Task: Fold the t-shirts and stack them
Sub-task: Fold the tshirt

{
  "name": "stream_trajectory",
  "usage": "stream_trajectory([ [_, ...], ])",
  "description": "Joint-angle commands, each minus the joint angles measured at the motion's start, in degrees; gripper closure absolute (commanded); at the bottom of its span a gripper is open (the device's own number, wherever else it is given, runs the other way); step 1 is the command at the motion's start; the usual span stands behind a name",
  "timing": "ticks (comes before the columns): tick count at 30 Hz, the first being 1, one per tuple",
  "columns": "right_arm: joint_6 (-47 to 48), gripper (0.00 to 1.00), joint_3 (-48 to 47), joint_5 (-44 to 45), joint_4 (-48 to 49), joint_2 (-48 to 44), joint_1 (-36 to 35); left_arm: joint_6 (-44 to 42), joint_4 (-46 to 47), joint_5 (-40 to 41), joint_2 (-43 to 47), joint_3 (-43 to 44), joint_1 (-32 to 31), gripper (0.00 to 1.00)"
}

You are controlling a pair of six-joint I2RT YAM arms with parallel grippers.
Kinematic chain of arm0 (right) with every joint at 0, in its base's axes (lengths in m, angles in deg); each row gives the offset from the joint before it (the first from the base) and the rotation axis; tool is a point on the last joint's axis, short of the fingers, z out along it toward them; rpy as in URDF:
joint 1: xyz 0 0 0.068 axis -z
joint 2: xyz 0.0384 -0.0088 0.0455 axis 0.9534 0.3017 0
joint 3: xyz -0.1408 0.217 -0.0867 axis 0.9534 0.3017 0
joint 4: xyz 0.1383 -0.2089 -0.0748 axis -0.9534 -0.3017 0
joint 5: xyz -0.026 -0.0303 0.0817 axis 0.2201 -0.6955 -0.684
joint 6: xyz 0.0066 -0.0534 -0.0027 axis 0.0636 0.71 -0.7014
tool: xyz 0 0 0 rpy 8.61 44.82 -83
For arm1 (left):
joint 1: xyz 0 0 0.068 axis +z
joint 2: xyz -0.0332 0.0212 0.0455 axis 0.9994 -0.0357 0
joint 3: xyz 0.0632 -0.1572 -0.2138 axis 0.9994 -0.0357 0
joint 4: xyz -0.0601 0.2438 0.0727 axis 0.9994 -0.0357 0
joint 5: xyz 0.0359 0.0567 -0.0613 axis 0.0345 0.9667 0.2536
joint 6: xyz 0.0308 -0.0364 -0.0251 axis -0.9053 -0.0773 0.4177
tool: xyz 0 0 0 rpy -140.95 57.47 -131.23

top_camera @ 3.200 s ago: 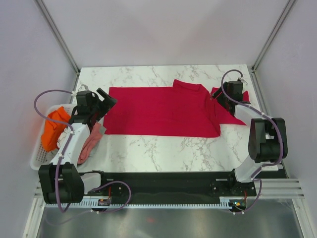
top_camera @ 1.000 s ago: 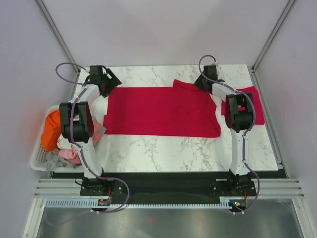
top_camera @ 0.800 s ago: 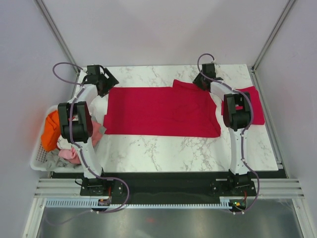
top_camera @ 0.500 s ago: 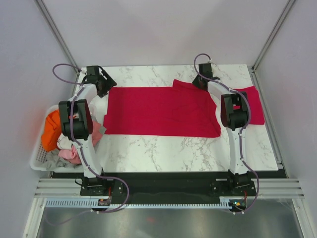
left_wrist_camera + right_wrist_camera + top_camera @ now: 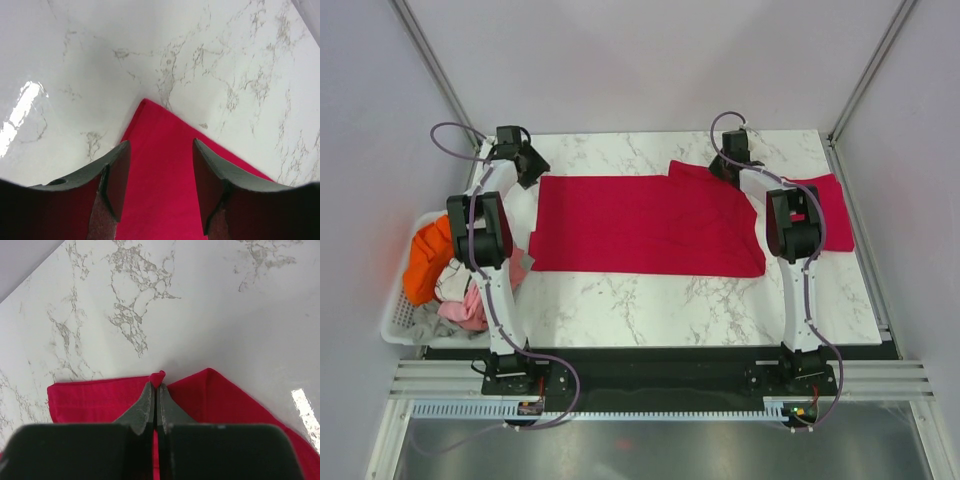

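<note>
Spread t-shirt [image 5: 650,225]: lies flat across the middle of the marble table [image 5: 650,300], long side running left to right. Near edge straight and unbroken. Far edge straight from the left corner, then stepping up towards the right.

Left gripper [image 5: 161,145]: at the far-left corner of the shirt. Jaws stand apart, one finger either side of the corner point, with nothing clamped. Bare marble surrounds the corner on both outer sides.

Right gripper [image 5: 156,385]: at the far edge of the shirt near its right end. Fingers are pressed together, with a small nub of red cloth pinched at the tips.

Red cloth [image 5: 825,210]: lies right of the right arm. It is separate from the spread shirt.

Clearance: a broad band of bare marble runs between the shirt's near edge and the arm bases. A narrower band lies beyond the far edge, up to the back wall [image 5: 650,60].

A white basket [image 5: 388,318] sits on the table's left side, holding an orange garment [image 5: 425,262] and a pink garment [image 5: 470,310].
</note>
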Motion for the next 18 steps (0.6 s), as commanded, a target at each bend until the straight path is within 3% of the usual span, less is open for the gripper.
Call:
stream_trajectory([
  [1, 0.07, 1.0, 2.55, -0.67, 5.72, -4.55, -0.02, -3.27, -2.22, 3.6, -2.7, 5.24, 0.43, 0.41],
  [5, 0.07, 1.0, 4.66, -1.02, 8.09, -5.69, 0.06, -3.36, -4.41, 4.49, -6.22, 9.11, 0.52, 0.46],
  [18, -0.81, 1.0, 8.62, -2.6, 11.26, -8.16, -0.11, -3.71, -13.38, -0.87, -13.16, 19.3, 0.35, 0.47],
])
